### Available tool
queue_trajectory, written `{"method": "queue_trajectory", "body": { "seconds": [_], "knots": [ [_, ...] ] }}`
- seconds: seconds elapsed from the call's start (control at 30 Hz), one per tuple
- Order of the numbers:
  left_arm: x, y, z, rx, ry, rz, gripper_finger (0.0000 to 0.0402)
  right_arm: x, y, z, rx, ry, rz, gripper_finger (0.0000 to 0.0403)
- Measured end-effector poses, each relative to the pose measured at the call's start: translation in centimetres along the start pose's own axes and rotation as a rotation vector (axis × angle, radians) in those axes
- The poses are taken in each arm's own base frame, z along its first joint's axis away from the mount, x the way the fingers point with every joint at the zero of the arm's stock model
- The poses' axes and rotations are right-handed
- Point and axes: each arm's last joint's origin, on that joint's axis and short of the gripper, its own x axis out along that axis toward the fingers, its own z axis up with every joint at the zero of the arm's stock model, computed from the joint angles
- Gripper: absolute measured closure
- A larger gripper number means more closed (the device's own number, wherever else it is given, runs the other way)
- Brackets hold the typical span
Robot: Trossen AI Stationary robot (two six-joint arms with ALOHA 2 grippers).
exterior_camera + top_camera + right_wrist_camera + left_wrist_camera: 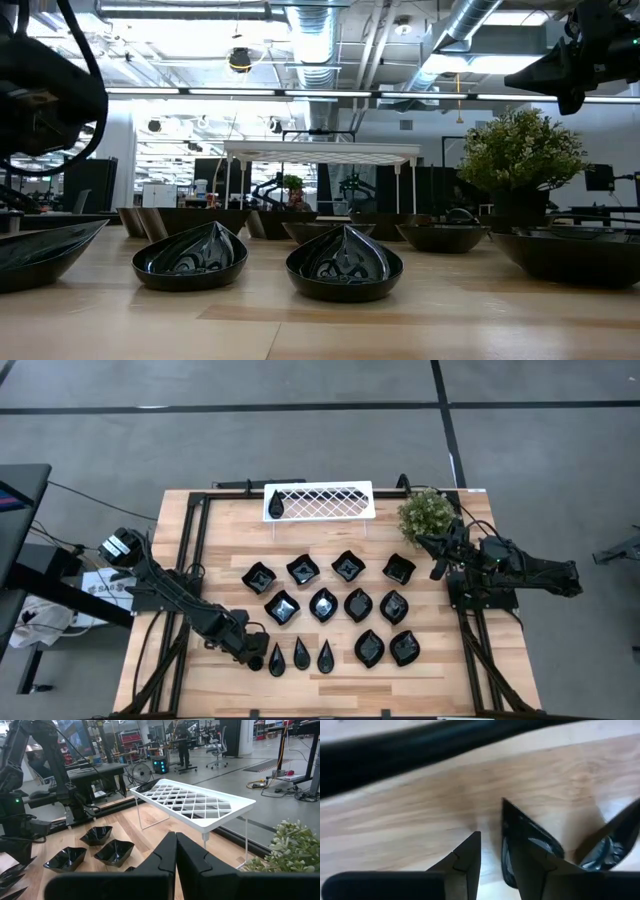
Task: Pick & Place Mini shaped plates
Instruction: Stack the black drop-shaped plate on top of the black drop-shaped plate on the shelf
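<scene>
The left pincer [262, 656], fingers parted, apparently straddles the leftmost teardrop plate [277, 658]; a glossy rim could slip, knocking the neighbouring teardrop plate [301, 654]. The right pincer [437, 568] hangs clenched near the plant [425, 511].

This is looking like a robotics lab or workshop in an open industrial hall. Exposed silver ducts [330, 40] and strip lights are running across the ceiling, office chairs [218, 751] and equipment racks are standing on a grey concrete floor [300, 450], and cables [270, 782] are trailing beside the wooden table [230, 550].
</scene>
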Motion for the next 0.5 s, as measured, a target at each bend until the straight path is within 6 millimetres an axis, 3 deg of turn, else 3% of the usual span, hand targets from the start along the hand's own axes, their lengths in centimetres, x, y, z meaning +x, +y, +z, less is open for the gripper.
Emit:
{"method": "queue_trajectory", "body": {
  "seconds": [0.5],
  "knots": [
    [0.05, -0.18, -0.08, -0.031, 0.014, -0.023, 0.0303, -0.01, 0.0, 0.02, 0.0, -0.001, 0.0, 0.0401]
  ]
}}
